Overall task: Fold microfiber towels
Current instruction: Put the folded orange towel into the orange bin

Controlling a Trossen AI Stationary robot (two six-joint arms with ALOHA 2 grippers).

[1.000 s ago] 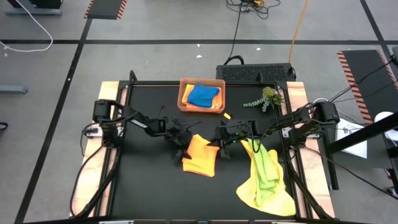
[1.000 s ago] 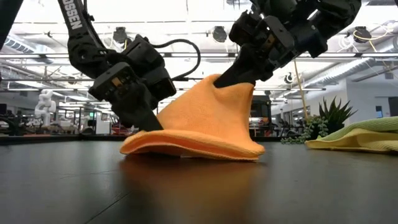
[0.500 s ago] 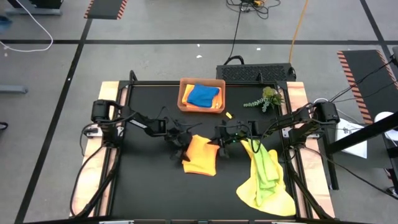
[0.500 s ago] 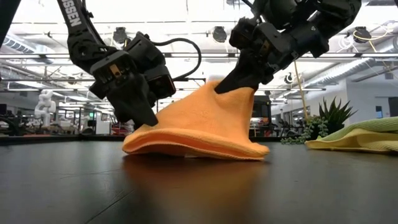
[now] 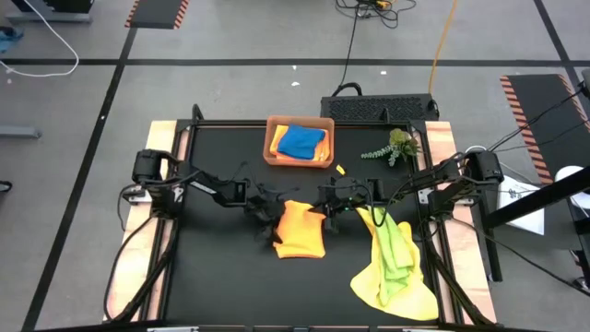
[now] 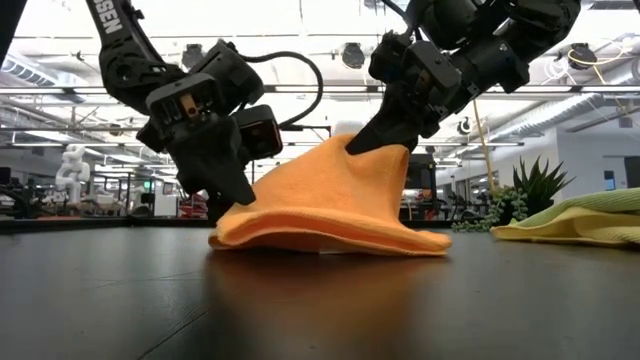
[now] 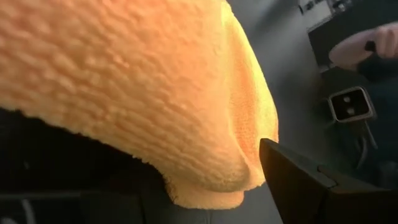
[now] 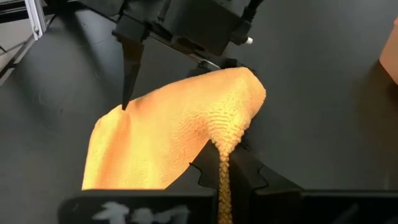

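The orange towel lies mid-table with one part pulled up into a peak; its lower edges rest on the black tabletop. My right gripper is shut on that peak. At the towel's left edge my left gripper stands open, its fingers straddling the raised cloth, which fills the left wrist view. A blue towel lies in the orange-brown tray. Yellow and lime green towels lie in a heap at the right. My left gripper touches the orange towel's left edge with the tip of one open finger, which points down at it. The towel hides its other finger, so I cannot tell whether that one touches. My right gripper pinches a bunched fold of the orange towel between its two fingers, slanting down from the table's right. That part is lifted into a peak, and the cloth slopes down taut from it to the edges on the table.
The tray stands at the table's far middle, and a small plant sprig lies at the far right. The heap of yellow and lime towels takes up the near right. Bare black tabletop lies at the near left.
My left gripper has gone toward the table's right edge, toward my right gripper, and has rolled at the wrist. The orange towel's left edge has slid right with it, and so has the rest of the towel's lower part.
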